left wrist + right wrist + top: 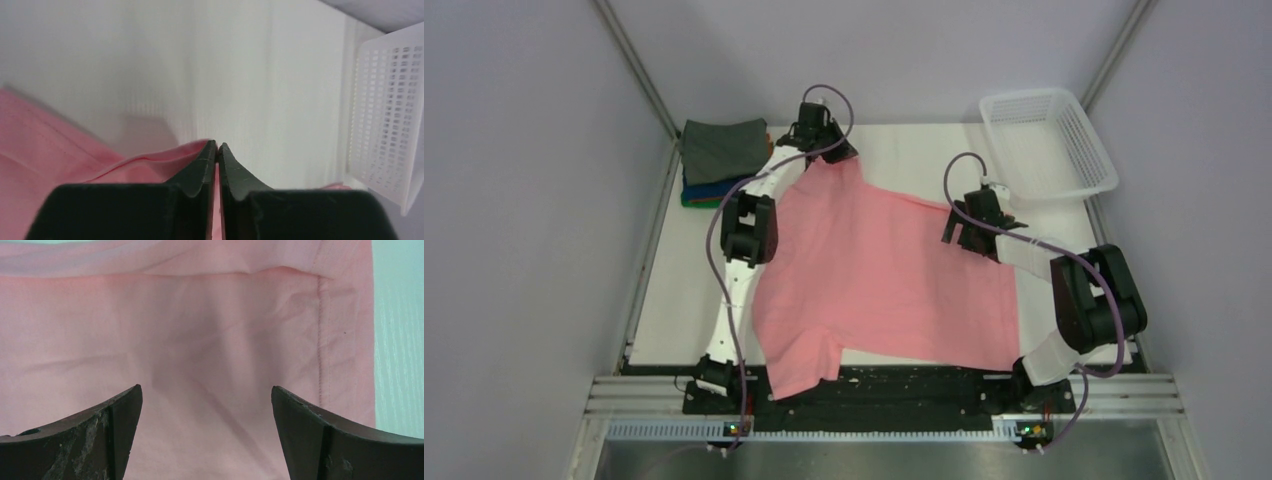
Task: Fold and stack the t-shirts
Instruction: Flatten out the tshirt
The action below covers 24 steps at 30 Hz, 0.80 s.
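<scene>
the pink t-shirt (884, 280) lies spread across the middle of the white table (904, 150). the left gripper (826, 140) is at the shirt's far corner, its jaws pressed together, seemingly with a fold of pink cloth pinched between them. the right gripper (977, 222) hovers over the shirt's right side, jaws spread wide, holding nothing. the folded t-shirts (721, 160) are stacked at the far left corner, dark grey on top. the basket (1092, 150) stands at the far right.

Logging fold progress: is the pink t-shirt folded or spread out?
Spread out: the pink t-shirt lies flat across the table, sleeve visible near the front; the left gripper pinches its far corner.
</scene>
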Motion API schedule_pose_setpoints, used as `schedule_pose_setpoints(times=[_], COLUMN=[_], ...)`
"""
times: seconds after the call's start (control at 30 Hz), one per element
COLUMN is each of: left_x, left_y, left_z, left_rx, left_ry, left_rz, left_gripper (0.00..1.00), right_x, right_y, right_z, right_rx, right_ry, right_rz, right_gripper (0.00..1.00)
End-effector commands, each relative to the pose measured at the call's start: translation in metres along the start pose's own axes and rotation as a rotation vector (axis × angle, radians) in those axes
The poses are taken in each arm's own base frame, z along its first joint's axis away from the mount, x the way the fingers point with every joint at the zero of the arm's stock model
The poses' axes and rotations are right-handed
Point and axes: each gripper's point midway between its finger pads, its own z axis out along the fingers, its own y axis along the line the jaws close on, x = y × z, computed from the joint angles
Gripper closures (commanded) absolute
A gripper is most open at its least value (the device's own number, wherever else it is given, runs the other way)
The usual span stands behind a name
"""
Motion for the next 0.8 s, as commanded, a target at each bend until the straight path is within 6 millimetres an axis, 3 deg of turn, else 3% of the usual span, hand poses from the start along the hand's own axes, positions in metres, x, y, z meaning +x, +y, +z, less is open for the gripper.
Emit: schedule_pose_setpoints(times=[0.0, 0.17, 0.2, 0.33, 0.5, 0.77], left_x=[-0.015, -0.023, -0.025, -0.045, -0.055, -0.010], left_y=[-0.032, -0.074, -0.081, -0.102, -0.094, -0.044], left_z=[0.015, 0.005, 0.000, -0.036, -0.070, -0.069], left_rx=[0.152, 0.255, 0.254, 0.208, 0.097, -0.053], left_ry=[-0.052, -0.100, -0.110, -0.180, -0.247, -0.125], left_rz=[0.030, 0.132, 0.155, 0.251, 0.301, 0.211], left_gripper=[0.70, 0.08, 0.02, 0.01, 0.01, 0.01], right_x=[-0.016, -0.022, -0.023, -0.026, -0.026, -0.021], right_y=[0.002, 0.004, 0.004, 0.005, 0.005, 0.002], right_z=[-0.005, -0.008, -0.009, -0.011, -0.011, -0.011], right_rx=[0.007, -0.005, -0.004, -0.008, -0.007, -0.001], right_ry=[-0.039, -0.051, -0.053, -0.061, -0.059, -0.049], right_rz=[0.003, 0.010, 0.011, 0.017, 0.017, 0.011], right_gripper=[0.01, 0.01, 0.01, 0.01, 0.01, 0.01])
